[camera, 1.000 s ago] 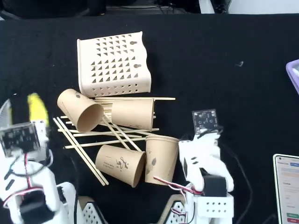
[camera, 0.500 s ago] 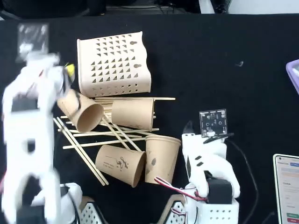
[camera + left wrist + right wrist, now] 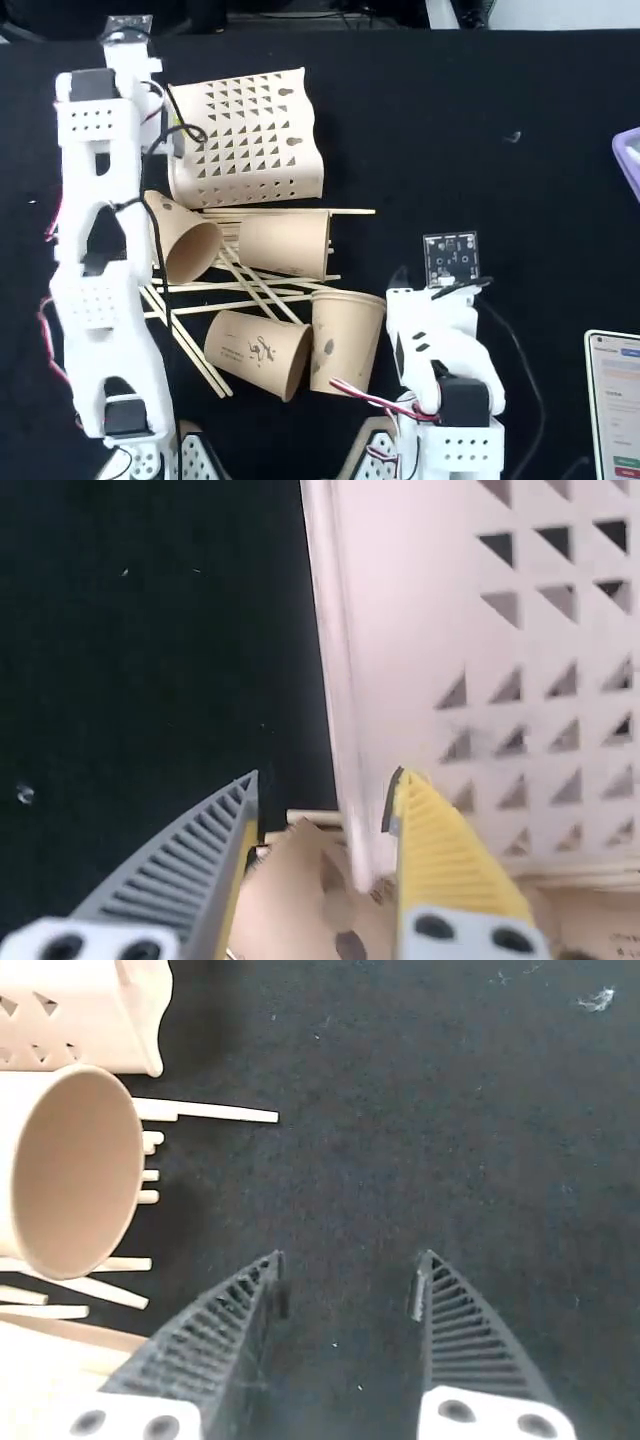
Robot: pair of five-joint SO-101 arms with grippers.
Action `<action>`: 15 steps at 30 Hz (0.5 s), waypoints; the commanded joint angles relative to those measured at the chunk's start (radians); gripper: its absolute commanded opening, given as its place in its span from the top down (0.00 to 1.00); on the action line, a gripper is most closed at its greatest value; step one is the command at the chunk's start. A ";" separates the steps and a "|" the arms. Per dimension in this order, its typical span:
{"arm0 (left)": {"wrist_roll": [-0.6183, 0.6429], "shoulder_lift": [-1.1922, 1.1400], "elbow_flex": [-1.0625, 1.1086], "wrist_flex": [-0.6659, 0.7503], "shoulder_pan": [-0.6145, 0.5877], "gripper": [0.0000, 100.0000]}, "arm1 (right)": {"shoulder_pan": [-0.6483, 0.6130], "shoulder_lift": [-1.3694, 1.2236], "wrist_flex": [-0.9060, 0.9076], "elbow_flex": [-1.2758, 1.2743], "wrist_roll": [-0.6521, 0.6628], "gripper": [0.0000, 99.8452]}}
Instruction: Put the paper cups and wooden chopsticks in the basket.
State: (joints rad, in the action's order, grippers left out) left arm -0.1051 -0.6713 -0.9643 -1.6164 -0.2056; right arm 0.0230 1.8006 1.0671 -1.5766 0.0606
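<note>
The perforated cream basket (image 3: 245, 135) lies on its side at the back of the black table. In front of it lie several paper cups on their sides, among them one (image 3: 180, 238) by my left arm and one (image 3: 285, 245) in the middle, plus an upright-looking cup (image 3: 345, 340). Wooden chopsticks (image 3: 240, 290) are scattered under and between them. My left arm (image 3: 95, 200) stretches to the basket's left edge. My left gripper (image 3: 325, 777) is open, with the basket's rim (image 3: 330, 680) between its fingers and a cup (image 3: 300, 900) just below. My right gripper (image 3: 350, 1260) is open over bare table beside a cup (image 3: 65, 1170).
A purple object (image 3: 630, 150) sits at the table's right edge and a lit screen (image 3: 612, 400) at the front right. The right half of the table (image 3: 500, 180) is bare black cloth. A basket corner (image 3: 90, 1010) and chopstick ends (image 3: 210, 1112) lie near my right gripper.
My left arm has swung from the front left up along the table to the basket's left edge. The right arm shifted only slightly. Cups and chopsticks have not moved.
</note>
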 commanded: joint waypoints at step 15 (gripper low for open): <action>-0.058 -0.488 -0.624 -0.143 -0.225 0.79 | -0.012 0.094 -0.025 -0.008 -0.014 0.79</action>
State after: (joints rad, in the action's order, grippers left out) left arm -0.1450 -1.1055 -1.5566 -1.7499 -0.3928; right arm 0.0230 1.8006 1.0671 -1.5888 0.0606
